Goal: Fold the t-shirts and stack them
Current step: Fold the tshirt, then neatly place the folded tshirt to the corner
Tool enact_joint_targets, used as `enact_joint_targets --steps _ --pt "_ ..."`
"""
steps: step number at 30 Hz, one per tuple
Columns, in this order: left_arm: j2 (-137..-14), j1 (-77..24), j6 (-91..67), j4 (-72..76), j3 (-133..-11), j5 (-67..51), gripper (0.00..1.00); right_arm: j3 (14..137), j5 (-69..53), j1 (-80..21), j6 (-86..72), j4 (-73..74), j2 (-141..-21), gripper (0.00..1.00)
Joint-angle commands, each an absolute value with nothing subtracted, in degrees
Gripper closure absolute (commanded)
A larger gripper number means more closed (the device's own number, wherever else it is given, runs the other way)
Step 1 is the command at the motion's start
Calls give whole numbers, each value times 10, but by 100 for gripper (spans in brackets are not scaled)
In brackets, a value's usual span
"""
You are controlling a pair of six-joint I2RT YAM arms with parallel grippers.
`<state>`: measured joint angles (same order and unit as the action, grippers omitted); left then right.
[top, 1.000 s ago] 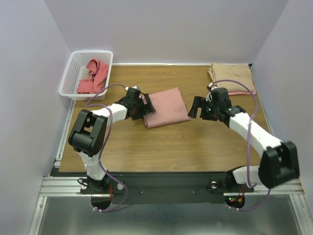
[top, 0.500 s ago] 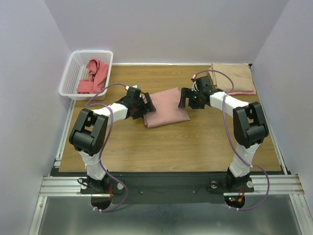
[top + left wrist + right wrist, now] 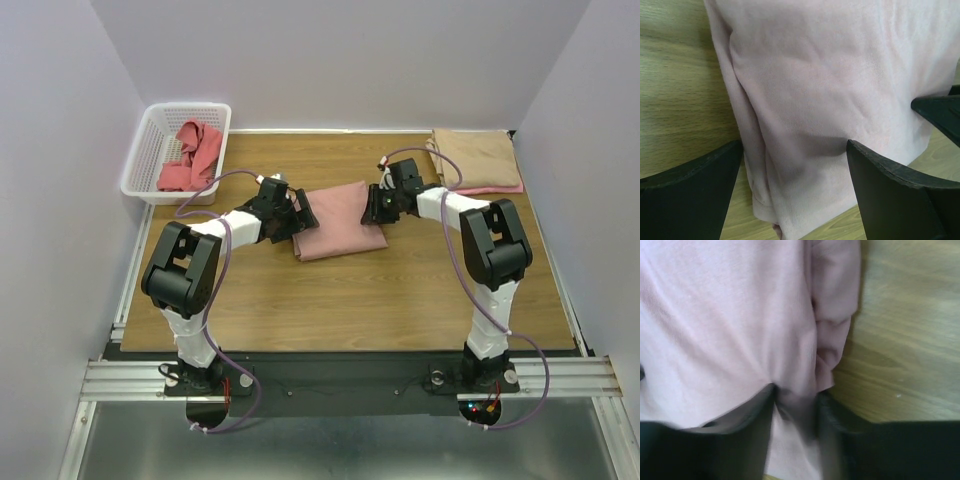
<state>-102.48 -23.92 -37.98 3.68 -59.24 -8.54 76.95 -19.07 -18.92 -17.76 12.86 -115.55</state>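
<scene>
– At mid-worktop (image 3: 330, 300): dusty pink t-shirt (image 3: 340, 219), folded to a rough rectangle, lying flat. Where are the fingers on it?
– Left fingers (image 3: 690, 195) at its left folded edge, spread wide. One is over bare wood just beside the edge, the other over the cloth. Nothing gripped. Right fingers (image 3: 860, 450) at the opposite edge, nearly together, with a pucker of cloth pinched in the gap. That view is blurred.
– Fabric?
– Soft fine knit, matte, shallow creases. The edges are rolled and layered. Worktop is smooth wood-grain. Fingers are black and wedge-shaped.
– Other tees?
– Tan t-shirt (image 3: 478, 158) folded flat at the far right corner, a pink edge showing under its near side. Coral-red t-shirt (image 3: 190, 155) crumpled in the white lattice basket (image 3: 141, 160), far left.
</scene>
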Motion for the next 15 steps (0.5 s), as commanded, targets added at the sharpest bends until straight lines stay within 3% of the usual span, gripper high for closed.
enact_joint_targets --steps 1,4,6,15 --pt "-1023 -237 -374 29 -592 -79 2 751 -214 -206 -177 142 -1170 67" --pt "-1027 -237 -374 31 -595 -82 2 752 -213 -206 -178 142 -1161 82" --pt "-1029 -237 -375 32 -596 -88 2 759 -189 -206 -179 142 -1151 99" --pt "-931 -237 -364 4 -576 -70 2 814 14 -206 -81 163 -1070 100"
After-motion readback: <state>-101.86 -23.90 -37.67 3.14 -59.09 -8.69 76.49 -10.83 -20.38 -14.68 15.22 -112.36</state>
